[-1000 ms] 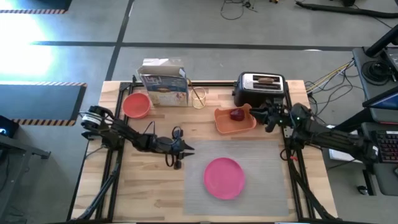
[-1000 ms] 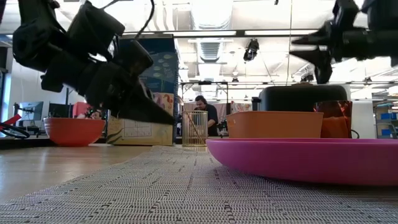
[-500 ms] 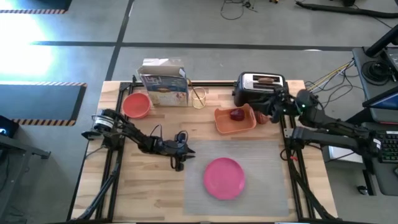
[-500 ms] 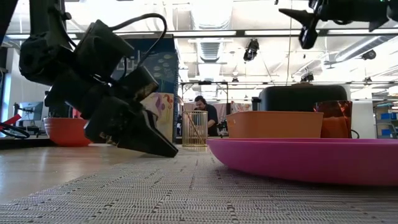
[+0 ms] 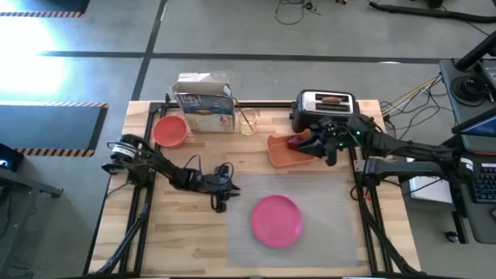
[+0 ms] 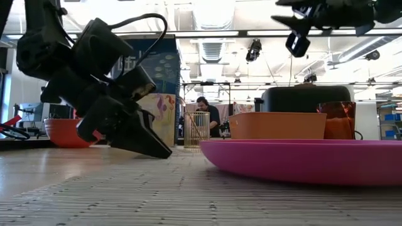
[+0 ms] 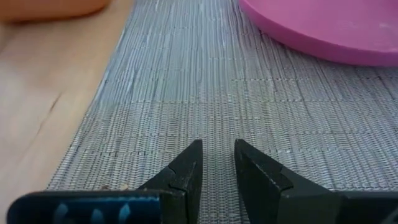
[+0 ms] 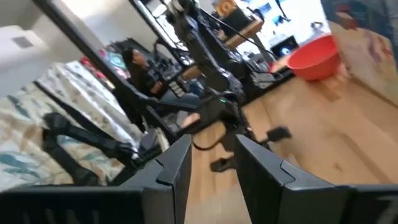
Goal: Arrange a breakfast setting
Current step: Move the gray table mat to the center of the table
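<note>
Change: the grey placemat and the pink plate on it sit slightly nearer the left edge of the tabletop than a second ago; the right gripper has swung from beside the toaster to above the orange tray.
Meaning: judged, the left arm is tugging the placemat into position while the right arm goes for the next item; the setting is at an early stage.
Left gripper: the left gripper is low at the placemat's left edge; its fingers stand narrow, with a slim gap over the weave. Whether they pinch the mat edge cannot be told.
Right gripper: raised above the tray's right end, near the red apple; the fingers stand narrowly apart and hold nothing.
Plate: on the left half of the placemat, toward the front edge of the tabletop.
Bowl: the orange bowl is at the rear-left corner, well apart from the mat.
Toast: the brown toast slice is seated in a slot of the toaster at the rear edge.
Apple: in the orange tray, just in front of the toaster.
Surroundings: a carton and a small wire holder stand at the rear edge between bowl and toaster.
Obstruction: the tray wall and the toaster crowd the apple; a descent there needs care.
Cup, utensil: cannot be made out.
</note>
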`<state>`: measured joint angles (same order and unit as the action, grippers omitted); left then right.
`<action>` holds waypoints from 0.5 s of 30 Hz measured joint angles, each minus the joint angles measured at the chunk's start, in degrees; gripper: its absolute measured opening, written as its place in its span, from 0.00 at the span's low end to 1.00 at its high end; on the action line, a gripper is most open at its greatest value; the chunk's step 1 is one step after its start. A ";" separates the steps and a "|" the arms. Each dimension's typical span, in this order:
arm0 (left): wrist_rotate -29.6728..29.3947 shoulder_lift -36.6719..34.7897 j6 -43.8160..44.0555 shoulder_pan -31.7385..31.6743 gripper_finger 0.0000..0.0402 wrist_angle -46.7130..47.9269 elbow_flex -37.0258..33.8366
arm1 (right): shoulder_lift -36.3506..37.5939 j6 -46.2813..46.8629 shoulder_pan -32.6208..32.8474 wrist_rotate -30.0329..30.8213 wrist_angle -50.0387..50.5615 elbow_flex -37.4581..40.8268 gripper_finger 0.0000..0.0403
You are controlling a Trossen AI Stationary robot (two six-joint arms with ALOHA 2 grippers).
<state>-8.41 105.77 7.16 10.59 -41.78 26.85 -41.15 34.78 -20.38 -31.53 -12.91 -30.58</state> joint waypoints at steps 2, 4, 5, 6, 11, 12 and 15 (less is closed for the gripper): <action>-0.02 -0.97 2.67 0.02 0.19 5.16 0.00 | -0.07 0.40 0.00 0.09 0.48 0.13 0.28; 0.33 -1.64 5.27 0.12 0.19 7.91 0.11 | -0.26 1.55 0.00 0.07 -0.02 0.08 0.28; 0.98 -1.95 6.20 0.22 0.19 8.44 0.00 | -0.31 1.86 0.00 0.07 0.13 0.08 0.28; 1.74 -2.21 6.76 0.33 0.19 8.36 -0.36 | -0.58 1.93 0.00 0.07 0.18 0.08 0.28; 6.72 -6.20 7.10 0.82 0.19 13.25 -1.29 | -2.21 1.93 0.00 3.86 0.09 -0.04 0.28; 7.41 -7.54 7.11 0.87 0.19 15.57 -1.44 | -2.74 2.13 0.00 4.86 0.06 -0.09 0.28; 8.36 -12.03 6.95 0.98 0.19 23.41 -1.93 | -4.57 3.12 0.00 6.38 0.21 -0.09 0.28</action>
<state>-0.04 93.74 14.11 11.57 -18.37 24.92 -45.72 37.90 -20.38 -25.15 -12.70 -30.68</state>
